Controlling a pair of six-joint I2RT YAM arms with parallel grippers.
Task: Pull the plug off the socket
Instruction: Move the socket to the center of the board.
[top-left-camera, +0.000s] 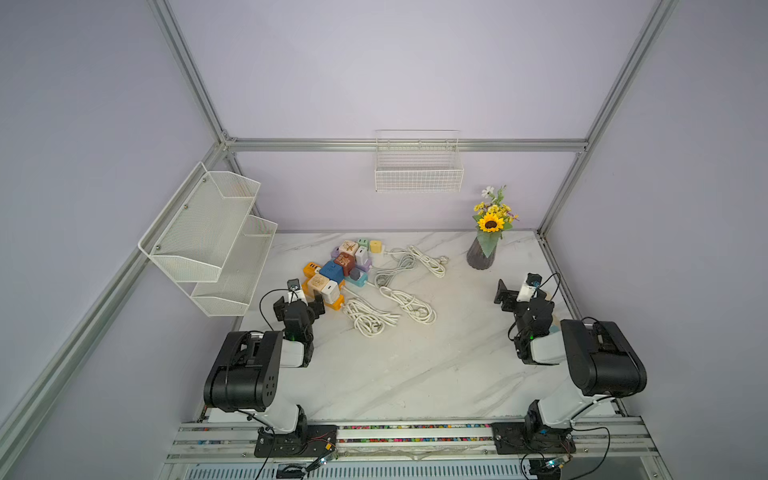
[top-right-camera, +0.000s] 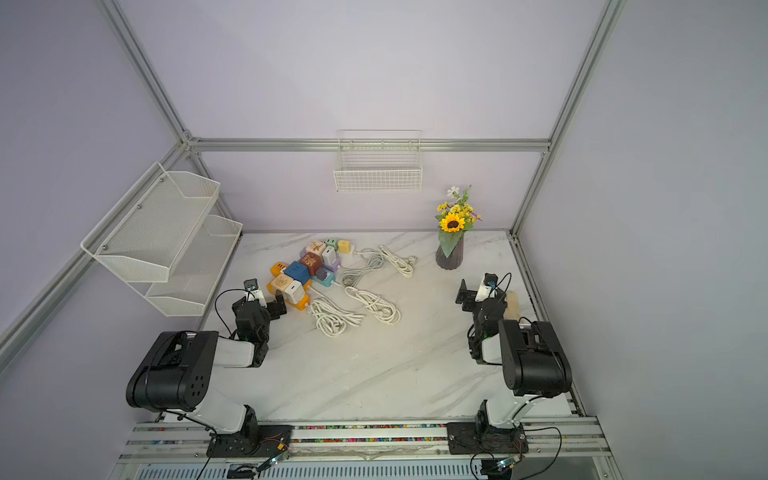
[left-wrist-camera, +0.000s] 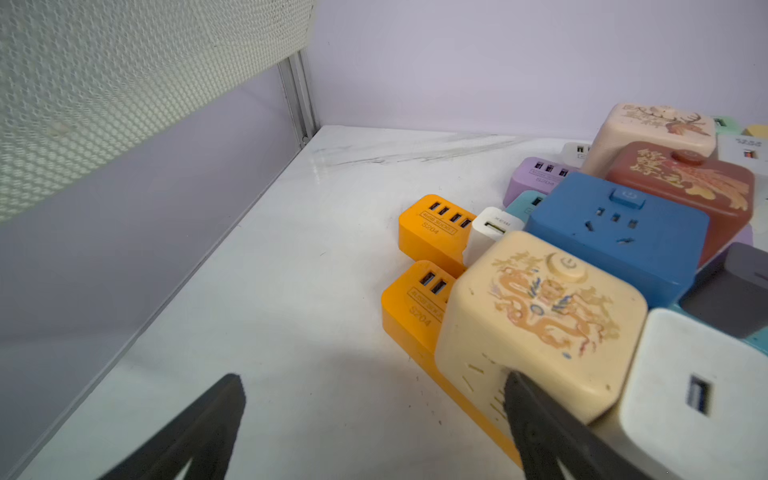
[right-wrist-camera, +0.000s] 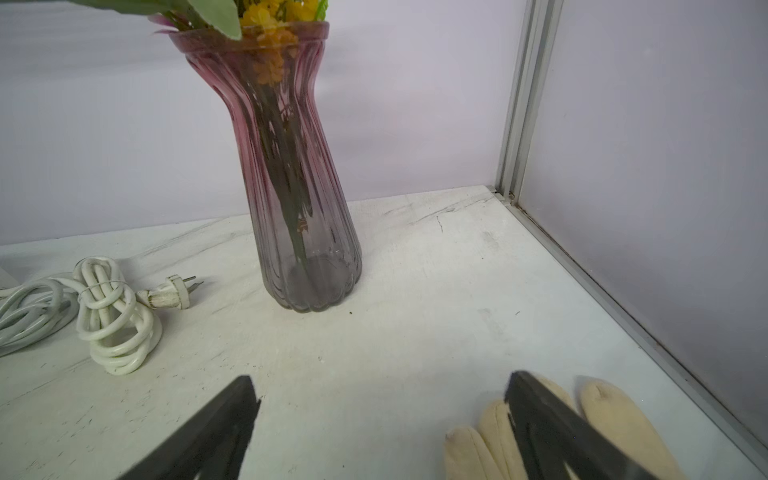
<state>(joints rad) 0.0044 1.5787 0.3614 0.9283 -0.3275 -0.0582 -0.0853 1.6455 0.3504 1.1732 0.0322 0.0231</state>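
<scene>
A cluster of coloured socket strips (top-left-camera: 336, 270) (top-right-camera: 303, 270) lies at the back left of the table, with several cube plugs seated on them. Nearest to my left gripper is a cream plug with a dragon print (left-wrist-camera: 540, 316) (top-left-camera: 318, 282). It sits on an orange socket strip (left-wrist-camera: 409, 320) beside a white charger (left-wrist-camera: 698, 390) and a blue cube (left-wrist-camera: 615, 232). My left gripper (left-wrist-camera: 374, 376) (top-left-camera: 300, 303) is open, with one finger against the cream plug's side and the other over bare table. Far to the right my right gripper (right-wrist-camera: 382, 377) (top-left-camera: 519, 296) is open and holds nothing.
Coiled white cables (top-left-camera: 370, 318) (top-left-camera: 409, 305) (right-wrist-camera: 112, 316) lie right of the cluster. A glass vase of flowers (top-left-camera: 482, 255) (right-wrist-camera: 299, 208) stands ahead of the right gripper. A cream glove (right-wrist-camera: 615, 419) lies under one right finger. A mesh rack (top-left-camera: 216, 245) overhangs the left wall.
</scene>
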